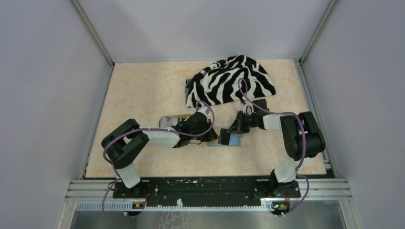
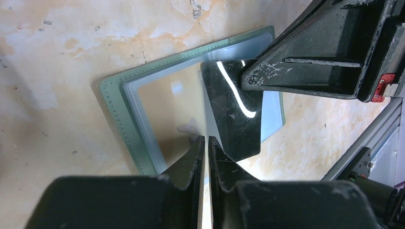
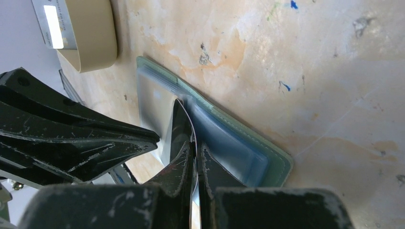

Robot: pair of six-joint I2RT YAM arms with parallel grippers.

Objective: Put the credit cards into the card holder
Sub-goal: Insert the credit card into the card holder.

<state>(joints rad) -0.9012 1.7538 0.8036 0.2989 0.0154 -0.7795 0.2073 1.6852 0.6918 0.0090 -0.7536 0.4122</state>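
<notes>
The card holder [image 1: 234, 141] lies open on the table between my two grippers. Its sage-green rim [image 2: 114, 109] and blue-grey inside [image 3: 239, 148] show in both wrist views. My left gripper [image 1: 213, 135] is shut on a thin pale inner flap of the holder [image 2: 206, 139] and holds it lifted. My right gripper [image 1: 232, 128] is shut on a dark glossy credit card [image 3: 181, 124]. It holds the card on edge, its lower end at the holder's pocket. The card also shows in the left wrist view [image 2: 236, 119], under the right fingers [image 2: 305, 67].
A tan oval tray [image 1: 171, 119] stands behind the left arm, and a pale flat card [image 3: 50, 24] shows in it [image 3: 95, 38]. A zebra-striped cloth [image 1: 234, 81] lies at the back right. Walls enclose the table on three sides.
</notes>
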